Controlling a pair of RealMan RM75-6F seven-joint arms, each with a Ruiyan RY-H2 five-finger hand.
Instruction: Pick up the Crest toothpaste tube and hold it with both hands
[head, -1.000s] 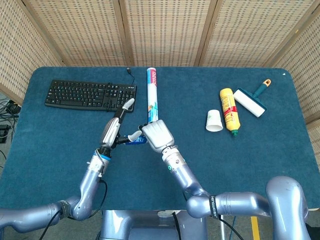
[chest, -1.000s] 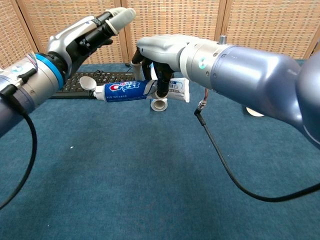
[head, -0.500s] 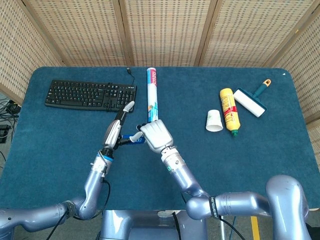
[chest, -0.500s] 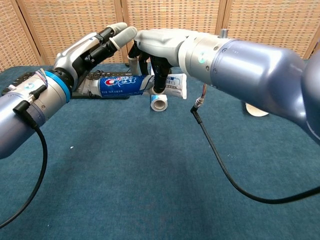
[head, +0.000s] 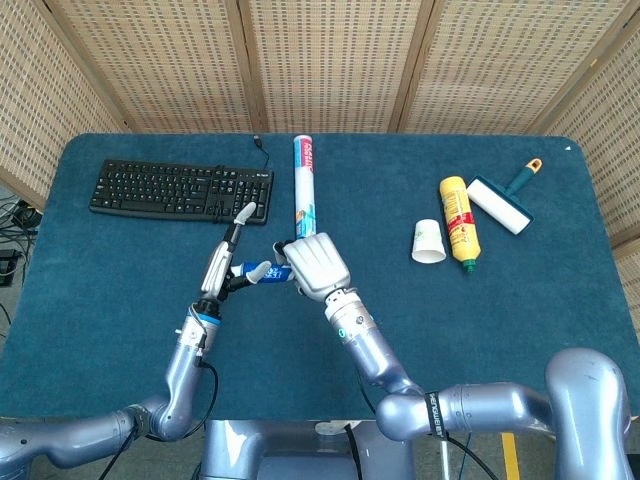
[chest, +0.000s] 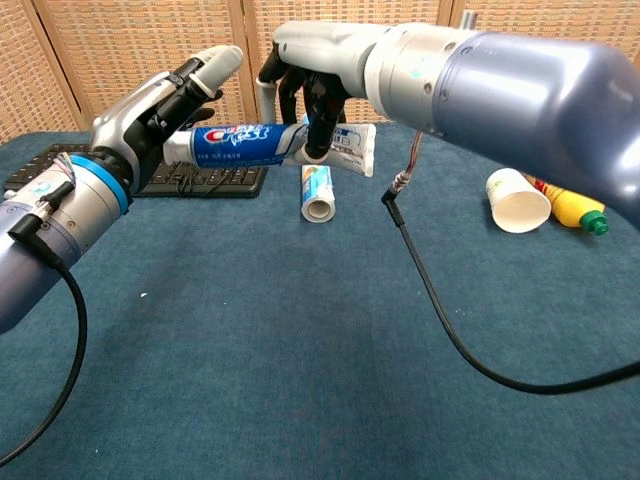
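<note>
The blue-and-white Crest toothpaste tube (chest: 250, 143) hangs level above the table, cap end to the left. My right hand (chest: 320, 60) grips its flat crimped end from above, fingers curled down around it. My left hand (chest: 165, 100) is at the cap end, which lies against its palm, while its fingers stay stretched out past the tube. In the head view, only a bit of the tube (head: 250, 271) shows between the left hand (head: 222, 262) and the right hand (head: 315, 265).
A black keyboard (head: 180, 190) lies at the back left. A long white cylinder (head: 305, 190) lies behind the hands. At the right are a paper cup (head: 428, 241), a yellow bottle (head: 458, 217) and a lint roller (head: 500, 203). A black cable (chest: 430, 290) dangles from my right arm.
The right hand has lifted the tube higher. The left hand has barely moved, and the cap end sits against its palm.
</note>
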